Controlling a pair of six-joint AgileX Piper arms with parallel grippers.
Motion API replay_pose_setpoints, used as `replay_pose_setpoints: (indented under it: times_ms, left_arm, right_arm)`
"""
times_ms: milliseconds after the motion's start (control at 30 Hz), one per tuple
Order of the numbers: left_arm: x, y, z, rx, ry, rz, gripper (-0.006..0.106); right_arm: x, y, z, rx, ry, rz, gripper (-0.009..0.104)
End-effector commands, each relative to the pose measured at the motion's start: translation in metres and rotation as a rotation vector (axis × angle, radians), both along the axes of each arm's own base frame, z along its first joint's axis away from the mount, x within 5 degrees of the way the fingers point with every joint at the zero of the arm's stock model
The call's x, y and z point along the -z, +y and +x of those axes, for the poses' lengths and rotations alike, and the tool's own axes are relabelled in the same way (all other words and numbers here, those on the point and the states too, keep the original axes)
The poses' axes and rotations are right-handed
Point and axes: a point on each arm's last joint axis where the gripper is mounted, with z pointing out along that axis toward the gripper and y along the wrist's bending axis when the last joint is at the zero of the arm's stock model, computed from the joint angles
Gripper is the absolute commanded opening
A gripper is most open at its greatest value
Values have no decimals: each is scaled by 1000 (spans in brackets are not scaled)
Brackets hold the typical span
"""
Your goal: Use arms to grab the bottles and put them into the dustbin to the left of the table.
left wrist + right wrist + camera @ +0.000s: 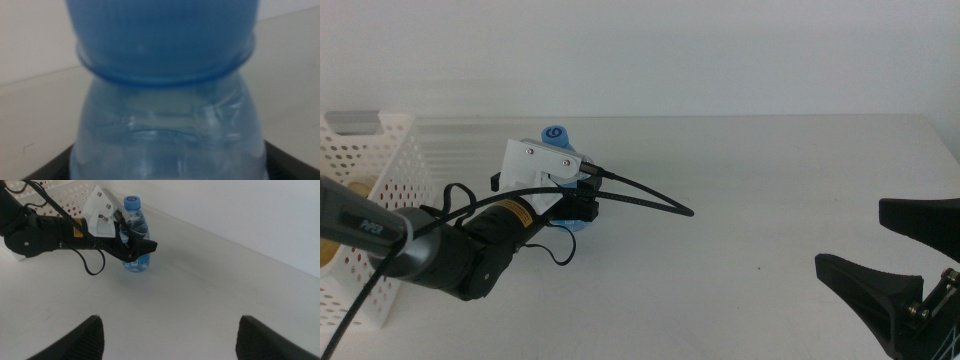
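At the far left of the table (770, 180) stands the bin (375, 165), a white basket with rows of round holes; something yellow shows through its wall, too hidden to name. Just right of it, the left arm (440, 250) reaches in from the left side, its white housing and black cable leading to the left gripper (132, 242), whose dark jaws sit on either side of the bottle (558, 140) at mid-height. They are open and merely flank it without pressing on it; the left wrist view is filled by the blue cap and clear shoulder, with only dark jaw edges at the lower corners. The bottle stands upright on the table, near the bin but outside it, its blue cap rising above the housing and its blue label showing below the jaws. Well apart, at the right near the bottom edge, the right gripper (905, 255) waits with its two dark jaws spread wide, holding nothing.
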Motion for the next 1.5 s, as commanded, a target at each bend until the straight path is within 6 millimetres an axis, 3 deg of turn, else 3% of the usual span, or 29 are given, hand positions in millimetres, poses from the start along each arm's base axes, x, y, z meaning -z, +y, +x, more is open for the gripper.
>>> replay_pose_setpoints:
  times_ms: [0,167,267,367,533,733,833,1267,1467]
  left_arm:
    - [-30,0,7,-21,-165,-84,89]
    - [-27,7,9,-109,-166,-122,88]
    - [-26,7,9,-108,-171,-94,81]
    - [-26,6,9,-95,-185,-59,67]
    - [-28,3,7,-50,-192,-44,32]
    - [-52,5,-15,-39,-204,-95,0]
    - [-71,8,-26,-42,-192,-109,-5]
    - [-162,23,-67,-73,134,-57,-5]
    - [-203,33,-72,-143,281,52,-5]
  right_arm:
    - [-16,2,1,-10,-91,54,74]
    - [-16,2,1,-10,-91,54,74]
    - [-16,2,1,-10,-91,54,74]
    - [-16,2,1,-10,-91,54,74]
    - [-16,2,1,-10,-91,54,74]
    - [-16,2,1,-10,-91,54,74]
    - [-16,2,1,-10,-91,54,74]
    - [-16,2,1,-10,-91,54,74]
    - [-16,2,1,-10,-91,54,74]
